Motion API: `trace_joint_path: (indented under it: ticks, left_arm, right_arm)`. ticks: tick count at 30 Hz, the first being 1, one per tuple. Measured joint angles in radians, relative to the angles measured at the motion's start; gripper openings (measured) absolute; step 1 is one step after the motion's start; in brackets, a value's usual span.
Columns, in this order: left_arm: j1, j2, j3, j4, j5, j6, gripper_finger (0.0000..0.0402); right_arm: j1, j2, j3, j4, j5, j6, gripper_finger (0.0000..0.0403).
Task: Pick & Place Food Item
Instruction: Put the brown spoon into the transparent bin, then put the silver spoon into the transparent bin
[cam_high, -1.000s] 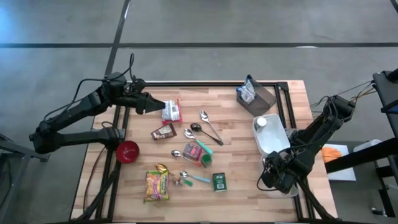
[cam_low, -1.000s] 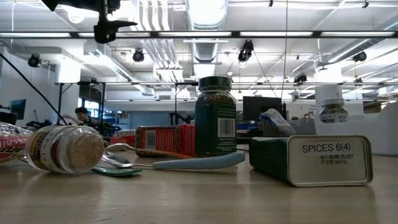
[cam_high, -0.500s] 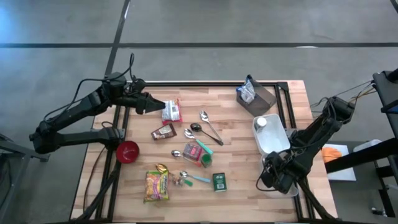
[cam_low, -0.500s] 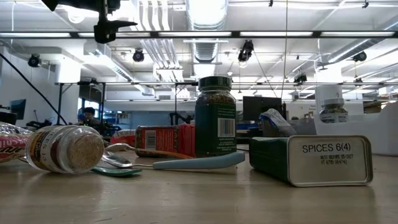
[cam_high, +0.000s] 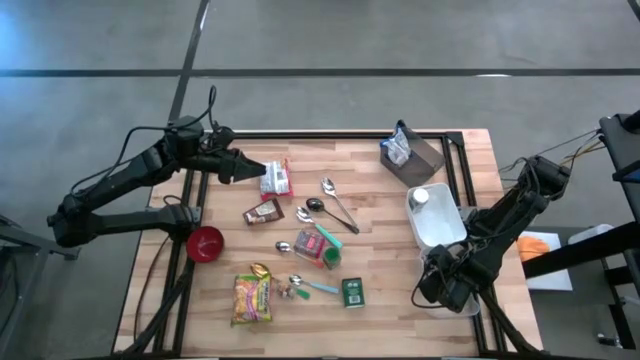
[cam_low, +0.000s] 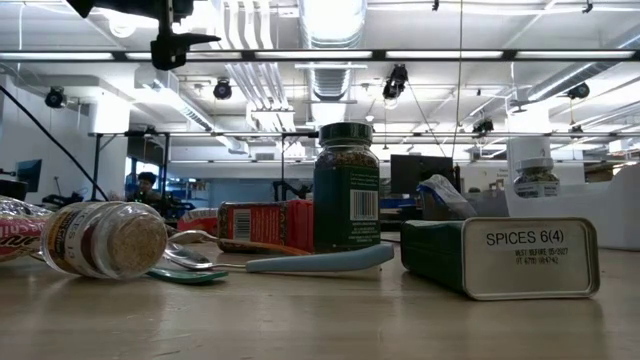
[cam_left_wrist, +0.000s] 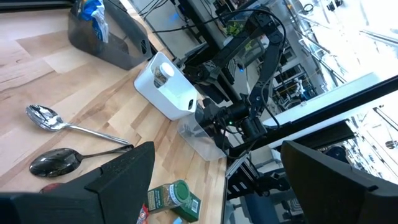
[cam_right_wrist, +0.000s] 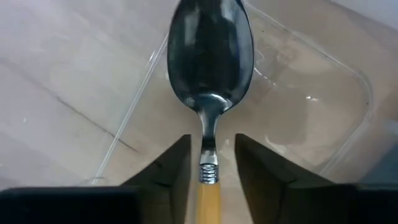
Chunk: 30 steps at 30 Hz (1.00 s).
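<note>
My right gripper (cam_high: 445, 288) points down over a clear plastic container (cam_right_wrist: 348, 81) at the table's near right corner. It is open. Between its fingers stands a metal spoon (cam_right_wrist: 211, 56) with an orange handle, a narrow gap on either side of the neck. The spoon's bowl lies in the container. The handle's rear end is hidden under the gripper. My left gripper (cam_high: 250, 170) hovers open at the far left, beside a white and red packet (cam_high: 275, 180) that lies flat on the wood.
A brown packet (cam_high: 263, 212), noodle packet (cam_high: 252, 297), red box (cam_high: 308, 243), green-lidded jar (cam_low: 346, 190), green spice tin (cam_low: 500, 257) and loose spoons (cam_high: 338, 205) lie mid-table. A white bin (cam_high: 433, 215), grey box (cam_high: 410, 155) and red bowl (cam_high: 205, 243) stand around them.
</note>
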Motion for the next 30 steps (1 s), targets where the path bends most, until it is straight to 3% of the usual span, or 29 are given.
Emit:
trace_joint_path:
  ticks: [5, 10, 19, 23, 30]
  left_arm:
    - [0.0, 0.0, 0.0, 0.0, 0.0, 0.0, 0.035]
    - [0.0, 0.0, -0.001, -0.008, 0.001, -0.003, 0.035]
    - [0.0, 0.016, -0.001, -0.01, 0.001, 0.0, 0.035]
    - [0.0, 0.056, -0.001, -0.03, -0.003, 0.071, 0.035]
    - [0.055, 0.166, -0.001, -0.153, -0.182, 0.065, 0.035]
  right_arm:
    - [0.0, 0.0, 0.007, 0.012, -0.005, 0.0, 0.0186]
    - [0.0, -0.001, 0.07, -0.042, -0.007, -0.017, 0.0218]
    - [0.0, -0.002, 0.288, -0.317, -0.019, -0.035, 0.0224]
    - [-0.004, -0.002, 0.403, -0.482, -0.014, -0.017, 0.0224]
    - [-0.004, -0.002, 0.566, -0.716, 0.161, 0.097, 0.0224]
